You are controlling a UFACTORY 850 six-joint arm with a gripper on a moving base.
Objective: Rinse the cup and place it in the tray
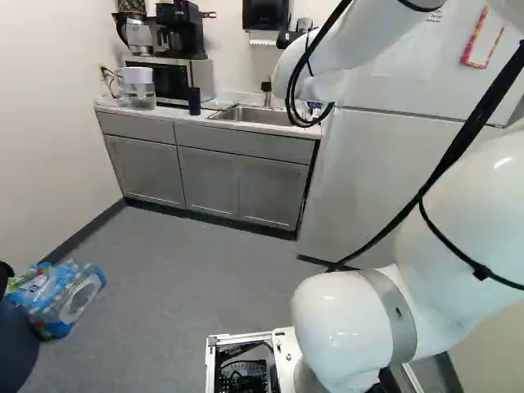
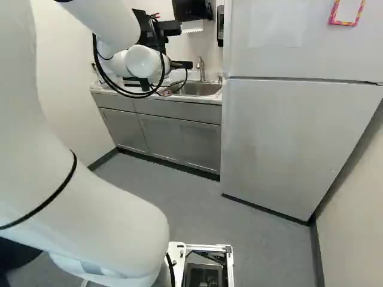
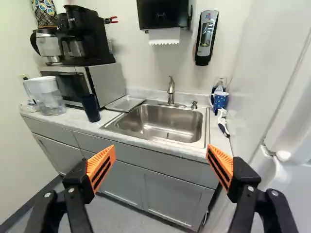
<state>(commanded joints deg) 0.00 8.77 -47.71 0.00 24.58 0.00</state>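
Right, the dark cup point(image 3: 91, 108) stands near the counter's point(image 3: 73, 127) front edge, before the microwave point(image 3: 108, 83).
The tray point(image 3: 125, 103) lies between microwave and sink point(image 3: 165, 124); my gripper point(image 2: 181, 64) has its fingers spread wide apart.

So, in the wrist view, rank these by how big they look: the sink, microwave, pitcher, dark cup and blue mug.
Largest to smallest:
1. sink
2. microwave
3. pitcher
4. dark cup and blue mug, too close in size to rank
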